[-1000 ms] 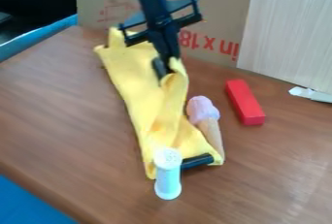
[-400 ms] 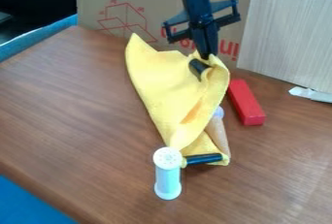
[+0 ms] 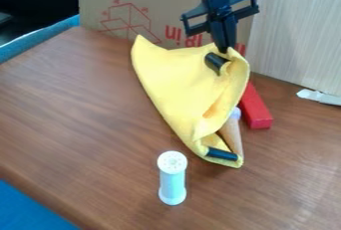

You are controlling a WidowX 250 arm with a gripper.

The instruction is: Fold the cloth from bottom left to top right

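So my black two-finger claw [image 3: 224, 51] is pinching the soft yellow cloth [image 3: 183, 79] up over the brown wooden bench [image 3: 80, 109].

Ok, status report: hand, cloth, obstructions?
Hand holding yellow cloth by its upper end. Fold unfinished. Toy ice-cream cone and red block close along cloth's right side.

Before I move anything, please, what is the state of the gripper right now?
Gripper: closed, holding the yellow cloth by its upper right part.
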